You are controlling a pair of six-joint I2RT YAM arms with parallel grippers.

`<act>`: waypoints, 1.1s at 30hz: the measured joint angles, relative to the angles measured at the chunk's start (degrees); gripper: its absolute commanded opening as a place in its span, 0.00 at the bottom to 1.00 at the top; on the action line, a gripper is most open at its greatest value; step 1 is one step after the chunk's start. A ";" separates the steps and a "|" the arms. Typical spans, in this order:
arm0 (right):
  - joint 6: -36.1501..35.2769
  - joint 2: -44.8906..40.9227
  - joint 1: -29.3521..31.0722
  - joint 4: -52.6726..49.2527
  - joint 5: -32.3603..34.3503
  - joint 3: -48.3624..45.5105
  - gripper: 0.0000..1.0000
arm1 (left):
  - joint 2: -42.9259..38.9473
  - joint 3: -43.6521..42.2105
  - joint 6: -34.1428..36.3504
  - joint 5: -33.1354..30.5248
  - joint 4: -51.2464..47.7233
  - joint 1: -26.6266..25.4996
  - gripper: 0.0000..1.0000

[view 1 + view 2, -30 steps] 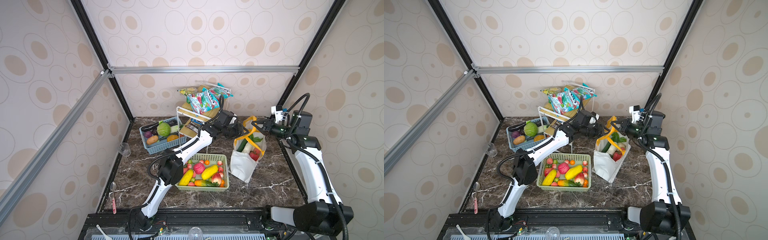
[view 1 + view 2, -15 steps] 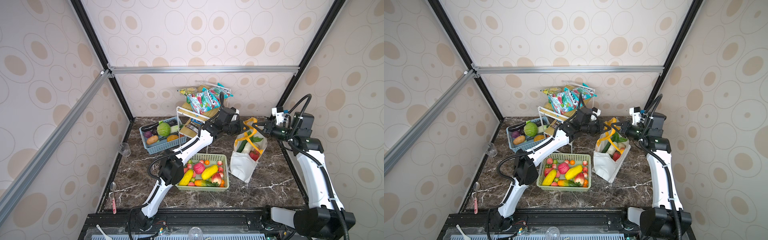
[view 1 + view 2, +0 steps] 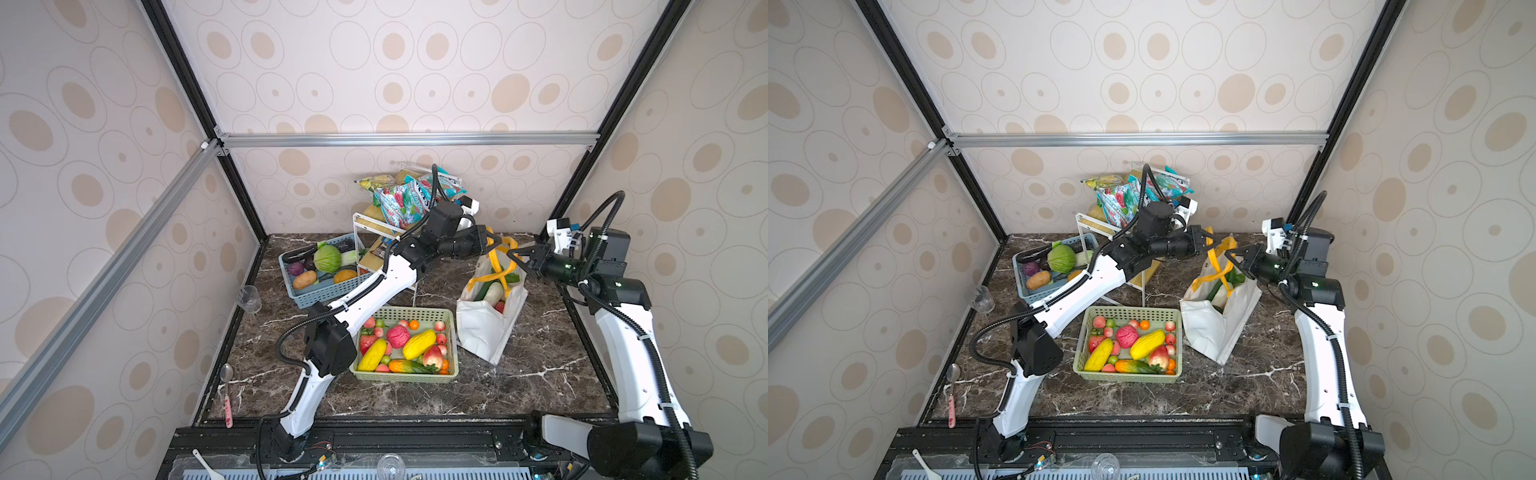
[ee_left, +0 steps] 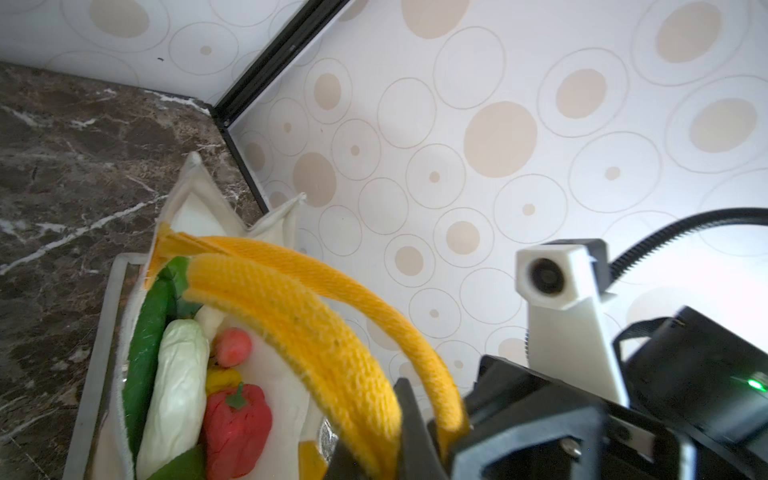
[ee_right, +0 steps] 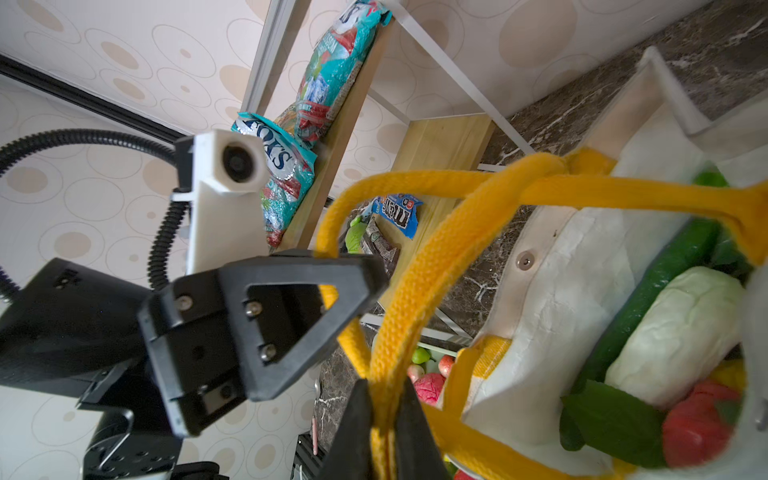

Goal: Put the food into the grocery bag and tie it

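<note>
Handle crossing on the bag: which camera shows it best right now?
Right wrist view: the yellow handles cross close up and sharp above the mouth of the grocery bag. In both top views the crossing is small and distant. The left wrist view shows two straps running side by side, not where they cross.

Cream wallpaper (image 3: 415,62) printed with beige ovals and thin rings covers the back and side walls of the booth. Black corner posts (image 3: 196,95) and aluminium rails (image 3: 407,139) frame them. The table (image 3: 540,386) is dark brown marble with white veins. A white metal rack (image 3: 368,222) with pale wooden shelves stands against the back wall. The light is even and soft.
</note>
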 measured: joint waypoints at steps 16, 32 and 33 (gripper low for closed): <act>-2.14 -5.57 -2.51 -4.39 0.61 -2.99 0.51 | -1.01 -0.28 2.80 1.25 0.90 -0.63 0.00; -3.10 -2.97 -12.48 8.94 -6.80 -17.46 0.43 | -0.94 -0.22 3.15 1.20 0.44 -0.63 0.00; -3.56 -1.33 -11.85 11.08 -8.09 -17.64 0.45 | -0.90 -0.13 3.15 1.29 0.39 -0.63 0.00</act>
